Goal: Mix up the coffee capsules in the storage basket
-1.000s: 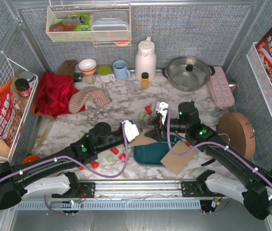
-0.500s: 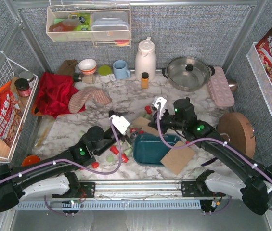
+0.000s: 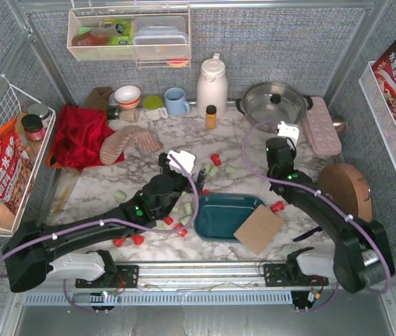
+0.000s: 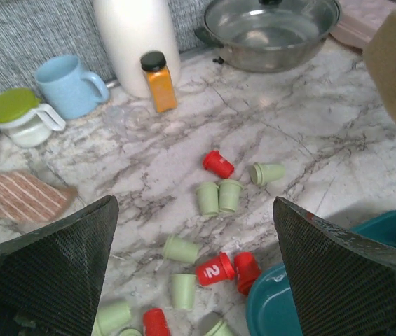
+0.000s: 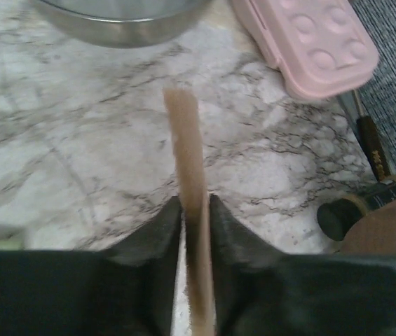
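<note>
Right gripper pinches a thin cardboard sheet; left gripper gapes over tapered coffee capsules.

"2" on red capsule

Top camera looks down; wrist cameras face forward, close, sharing the pot.
</note>
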{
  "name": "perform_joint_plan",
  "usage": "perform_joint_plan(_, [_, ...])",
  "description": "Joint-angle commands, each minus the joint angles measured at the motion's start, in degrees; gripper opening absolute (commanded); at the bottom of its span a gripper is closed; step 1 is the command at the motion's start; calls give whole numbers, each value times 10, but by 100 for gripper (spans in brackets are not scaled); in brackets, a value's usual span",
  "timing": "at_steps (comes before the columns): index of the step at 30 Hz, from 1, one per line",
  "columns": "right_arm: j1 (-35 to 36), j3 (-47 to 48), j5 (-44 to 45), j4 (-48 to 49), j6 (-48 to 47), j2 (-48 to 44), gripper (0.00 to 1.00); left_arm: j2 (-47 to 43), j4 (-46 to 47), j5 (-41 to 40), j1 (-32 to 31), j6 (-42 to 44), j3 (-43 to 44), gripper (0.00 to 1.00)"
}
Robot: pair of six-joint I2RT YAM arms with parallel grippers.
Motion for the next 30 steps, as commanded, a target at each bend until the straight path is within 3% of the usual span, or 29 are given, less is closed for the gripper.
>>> perform_joint_plan(1, [-37, 30, 50, 33, 45, 67, 37, 32, -55, 41, 0, -66, 28, 99])
perform_joint_plan(5, [-45, 88, 5, -41, 27, 109, 67, 55, -86, 181, 0, -83, 46, 99])
perform_joint_plan(8, [-37, 106, -34, -108, 33, 91, 74, 73, -113, 292, 0, -81, 66, 98])
perform_joint_plan(13, [12, 79, -67, -226, 47, -36, 74, 103, -148, 447, 0, -67, 88, 88])
perform_joint_plan(19, [51, 34, -138, -394, 129, -204, 67, 157, -180, 560, 0, -64, 116, 82])
perform_joint_plan(24, [53, 27, -146, -516, 183, -313, 65, 192, -171, 587, 1, -80, 127, 82])
perform_joint_plan(30, [52, -10, -192, -591, 283, -371, 69, 240, -182, 599, 0, -114, 158, 82])
